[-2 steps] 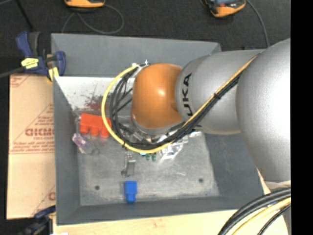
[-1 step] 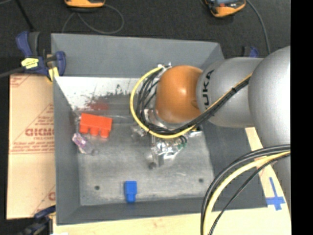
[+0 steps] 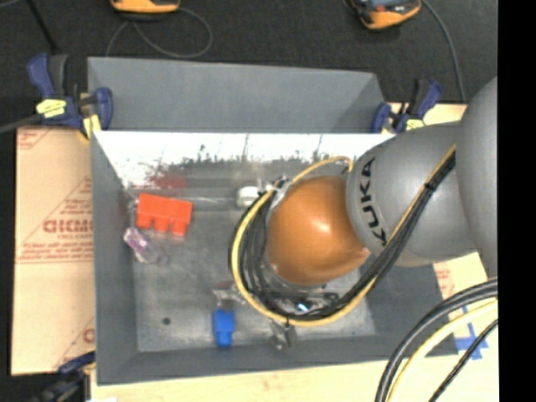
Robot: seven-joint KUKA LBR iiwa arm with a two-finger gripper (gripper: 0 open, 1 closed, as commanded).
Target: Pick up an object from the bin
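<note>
My gripper (image 3: 282, 334) hangs low over the front middle of the bin, mostly hidden under the arm's orange cover. A small blue block (image 3: 224, 327) lies on the bin floor just left of it, near the front wall. An orange toy brick (image 3: 163, 213) sits at the back left. Beside it, toward the front, lies a small clear and purple piece (image 3: 139, 243). A small white thing (image 3: 248, 196) peeks out at the back, by the edge of the cover.
The arm and its cables cover the right half of the bin, so the floor there is hidden. Bare floor shows between the orange brick and the blue block.
</note>
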